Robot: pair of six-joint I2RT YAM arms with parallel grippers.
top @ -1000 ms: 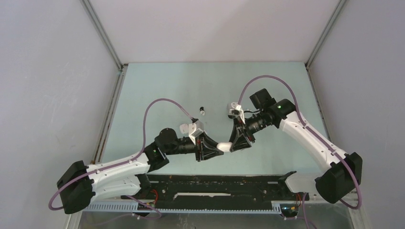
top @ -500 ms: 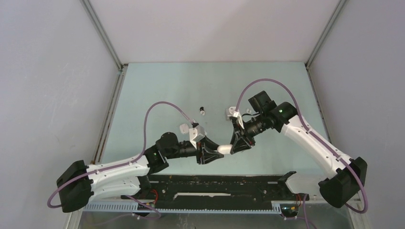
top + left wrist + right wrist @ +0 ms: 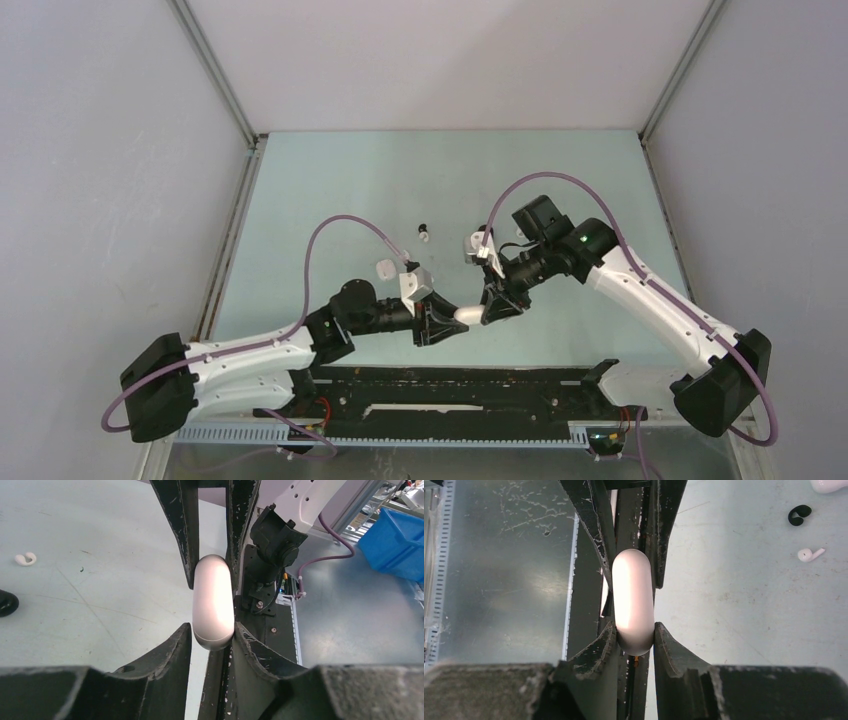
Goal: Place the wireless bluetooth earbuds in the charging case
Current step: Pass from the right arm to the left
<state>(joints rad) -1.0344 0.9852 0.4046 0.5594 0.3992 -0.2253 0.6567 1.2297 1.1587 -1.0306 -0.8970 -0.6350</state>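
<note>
A white pebble-shaped charging case (image 3: 466, 314) is held shut above the table between both grippers. My left gripper (image 3: 443, 322) is closed on its left end and my right gripper (image 3: 488, 306) on its right end. In the left wrist view the case (image 3: 213, 600) sits between my own fingers (image 3: 246, 645), with the other gripper's fingers on its far end. The right wrist view shows the case (image 3: 633, 600) pinched the same way. A black earbud (image 3: 799, 515) and a white earbud (image 3: 810, 555) lie on the table. Another white earbud (image 3: 25, 558) lies off to the left.
A small bud (image 3: 424, 234) and a white rounded object (image 3: 385, 268) lie on the green table behind the grippers. A black rail (image 3: 450, 385) runs along the near edge. A blue bin (image 3: 395, 545) stands off the table. A dark object (image 3: 6, 602) sits at the left wrist view's edge.
Both grippers, still holding the case between them, have moved slightly down. The right gripper has turned a little.
</note>
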